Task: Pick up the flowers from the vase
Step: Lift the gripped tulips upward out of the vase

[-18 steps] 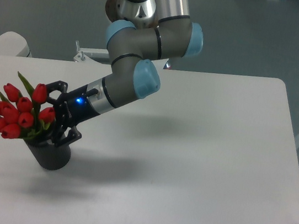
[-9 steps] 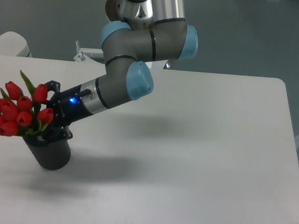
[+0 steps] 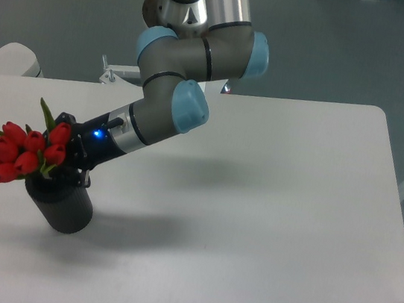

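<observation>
Nearest us, the vase point(image 3: 59, 207) is standing on the white counter point(image 3: 269, 206), tilting slightly; the flowers point(image 3: 17, 152) are sitting at its mouth, leaning left. The gripper point(image 3: 62, 156) is pressing in beside the stems, fingers apparently pinching them, though hard to confirm. The risk: stems snagging, dragging the vase over.

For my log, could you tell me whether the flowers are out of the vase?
Not yet: the flowers sit at the vase mouth.

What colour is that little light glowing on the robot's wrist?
Blue. The small light glows just behind the gripper, seen plainly in the fixed camera view.
</observation>
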